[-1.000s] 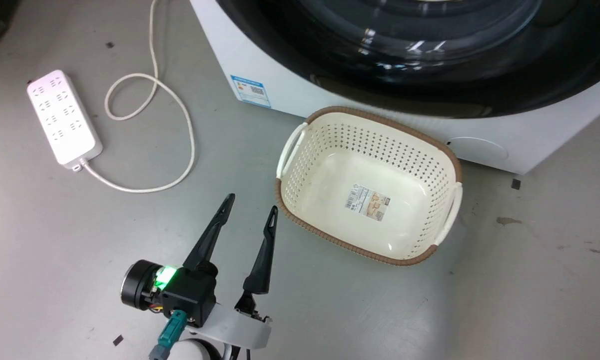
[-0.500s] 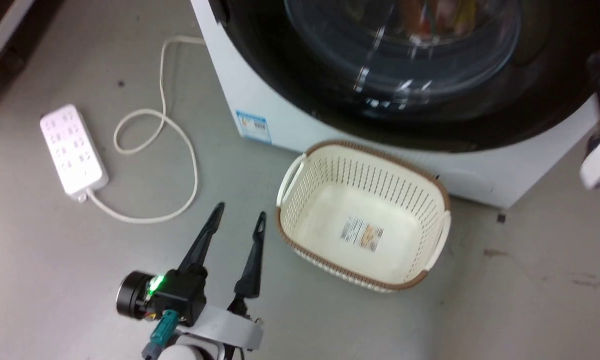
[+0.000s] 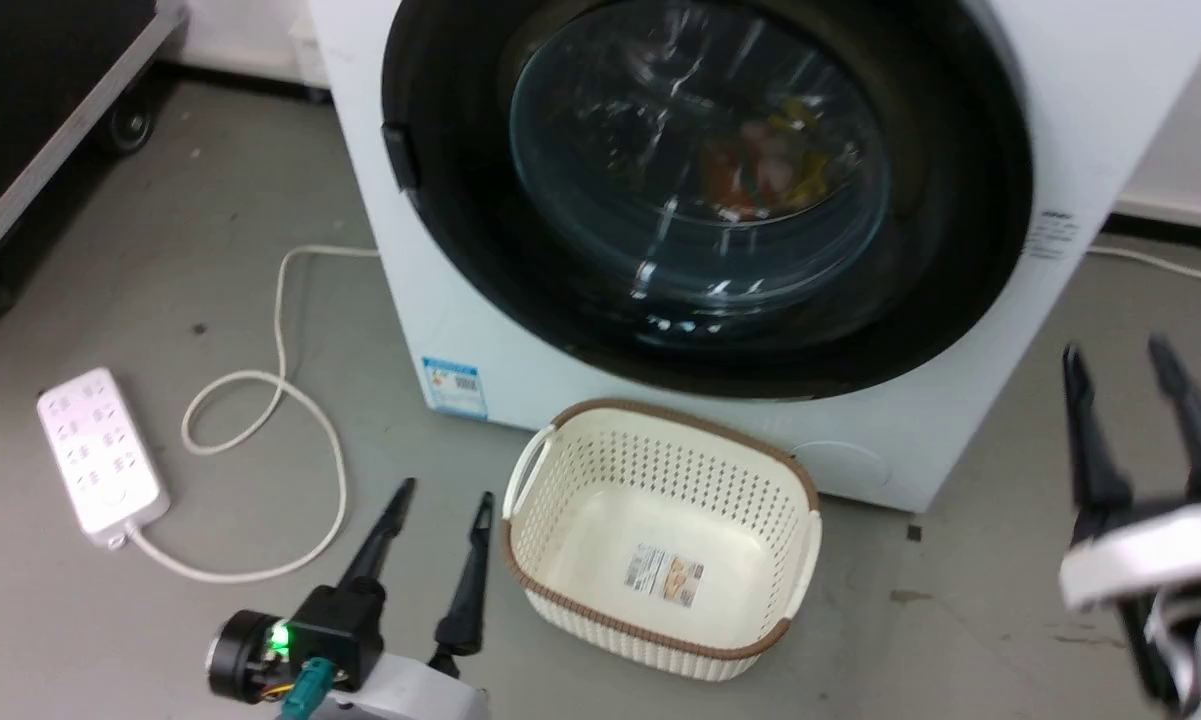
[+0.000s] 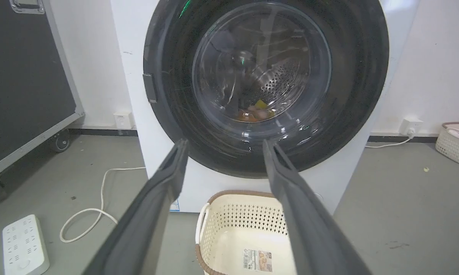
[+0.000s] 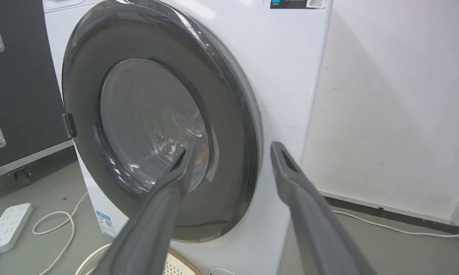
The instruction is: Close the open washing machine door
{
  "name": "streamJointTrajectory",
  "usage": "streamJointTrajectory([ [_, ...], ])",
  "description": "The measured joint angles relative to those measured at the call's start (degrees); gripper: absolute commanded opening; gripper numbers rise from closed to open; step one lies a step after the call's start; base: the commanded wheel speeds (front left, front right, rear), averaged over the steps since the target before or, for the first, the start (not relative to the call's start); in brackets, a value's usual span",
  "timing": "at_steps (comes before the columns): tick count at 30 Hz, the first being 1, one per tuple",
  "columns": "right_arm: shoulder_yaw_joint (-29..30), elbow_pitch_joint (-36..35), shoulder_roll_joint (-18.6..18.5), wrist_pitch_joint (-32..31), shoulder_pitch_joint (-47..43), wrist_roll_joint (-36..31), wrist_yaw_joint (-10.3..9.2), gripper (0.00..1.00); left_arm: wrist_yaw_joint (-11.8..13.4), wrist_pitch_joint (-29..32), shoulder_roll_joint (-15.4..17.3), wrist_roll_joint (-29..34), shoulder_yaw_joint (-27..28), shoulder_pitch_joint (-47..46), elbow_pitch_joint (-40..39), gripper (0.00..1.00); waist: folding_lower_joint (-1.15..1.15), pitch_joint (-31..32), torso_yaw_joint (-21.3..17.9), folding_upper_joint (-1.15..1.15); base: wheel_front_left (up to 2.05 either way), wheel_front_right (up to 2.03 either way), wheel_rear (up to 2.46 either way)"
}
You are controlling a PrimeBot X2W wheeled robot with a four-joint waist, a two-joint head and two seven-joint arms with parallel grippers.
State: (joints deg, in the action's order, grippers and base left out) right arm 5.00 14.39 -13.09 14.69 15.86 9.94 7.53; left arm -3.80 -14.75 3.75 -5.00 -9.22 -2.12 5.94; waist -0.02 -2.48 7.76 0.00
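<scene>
Two empty grippers, one shut door.
Our head camera has lifted, and we now see the washing machine door [image 3: 700, 190] flush against the machine front, so we judge the job done. Our left gripper [image 3: 443, 491] and right gripper [image 3: 1112, 350] hang released, well apart from it. A basket [image 3: 660, 408] on the floor sits just below the door, and a power strip [image 3: 100, 455] lies far left.

Long dark jaws, black wrist block [image 3: 345, 625], green light [image 3: 280, 637], teal plug [image 3: 305, 690], white cuff [image 3: 1140, 565]
</scene>
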Motion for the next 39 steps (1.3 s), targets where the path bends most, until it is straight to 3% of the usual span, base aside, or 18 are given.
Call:
streamJointTrajectory([
  [4,3.92,-7.14,6.48,0.04,-8.34,-3.89,0.0,1.0,0.4,0.0,0.26,0.11,1.14,0.36,0.0,1.0,0.0,1.81,-1.49,0.0,0.0,0.0,0.0],
  [7,4.6,-11.07,8.72,0.04,-14.16,-5.81,0.0,1.0,0.86,0.0,0.22,-0.31,2.04,1.07,0.27,1.0,0.01,2.69,-2.3,0.0,0.0,0.0,0.0],
  [13,4.44,-13.5,9.79,0.04,-21.04,-6.41,0.0,1.0,1.18,0.0,0.18,-0.68,3.09,1.18,1.13,1.0,0.01,3.22,-2.86,0.0,0.0,0.0,0.0],
  [20,3.21,-13.48,9.95,0.04,-22.9,-5.28,0.0,1.0,0.41,0.0,0.14,-0.89,2.72,1.18,3.31,1.0,0.02,3.23,-2.79,0.0,0.0,0.0,0.0],
  [21,3.21,-13.47,9.95,0.03,-22.87,-5.33,0.0,0.0,0.25,0.08,0.15,-0.88,2.64,1.17,3.42,0.0,0.02,3.23,-2.75,0.0,0.0,0.0,0.0],
  [39,2.38,-13.45,9.93,-1.49,-22.65,-5.5,0.0,0.0,0.36,1.64,0.19,-0.63,3.11,1.17,2.64,0.0,0.02,3.15,-3.35,0.0,0.0,0.0,0.0],
])
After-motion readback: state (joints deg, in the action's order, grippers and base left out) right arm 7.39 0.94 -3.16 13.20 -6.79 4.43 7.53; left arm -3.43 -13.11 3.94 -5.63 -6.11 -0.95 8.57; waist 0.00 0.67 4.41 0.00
